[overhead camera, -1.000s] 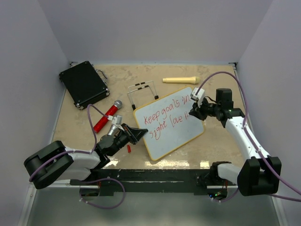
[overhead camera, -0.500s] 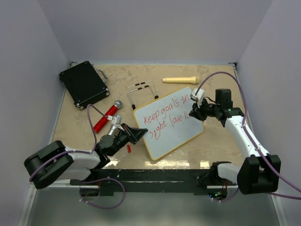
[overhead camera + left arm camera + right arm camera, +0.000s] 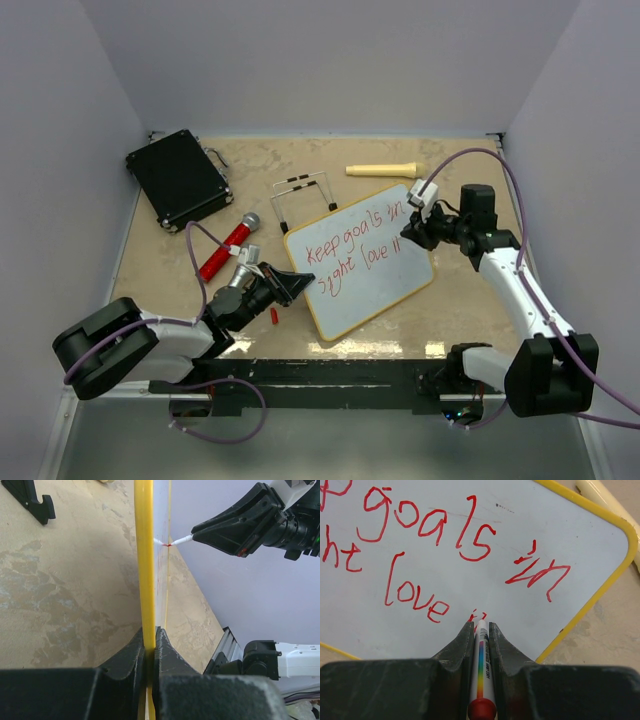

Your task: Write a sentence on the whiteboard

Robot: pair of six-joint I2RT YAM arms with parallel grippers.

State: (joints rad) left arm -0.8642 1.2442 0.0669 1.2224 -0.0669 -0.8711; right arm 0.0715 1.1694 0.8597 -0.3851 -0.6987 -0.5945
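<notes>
A tan, mottled table (image 3: 470, 300) enclosed by pale walls lies beneath the whiteboard (image 3: 385, 290), which is held slantwise near the middle. A black case (image 3: 178, 178) sits at the far left, and a wire stand (image 3: 305, 195) and a cream handle (image 3: 383, 170) lie beyond the board's far edge. The sentence (image 3: 350, 248) runs in red across two lines, reading "Keep goals in" above "sight love". A small unfinished stroke stands just after the last word. The left gripper (image 3: 150, 636) is clenched on the board's yellow frame at its left edge. That edge is lifted off the table. The right gripper (image 3: 481, 628) is clamped on a marker (image 3: 481, 667), whose body lies straight between the two fingers. Its tip touches the board just beside the unfinished stroke on the lower line, well inside the frame. Several faults seem possible from here. The board is pinned at one edge only, far from the pen, so writing pressure could pivot or flex it and distort the letters. The marker is gripped on a smooth barrel and might slide back or tilt between the fingers, lifting the tip and leaving gaps in a stroke. The lower line is approaching the right-hand frame, so a long word could overrun the white surface. A low pass of the right fingers over fresh ink could smear "love" or the words above it.
</notes>
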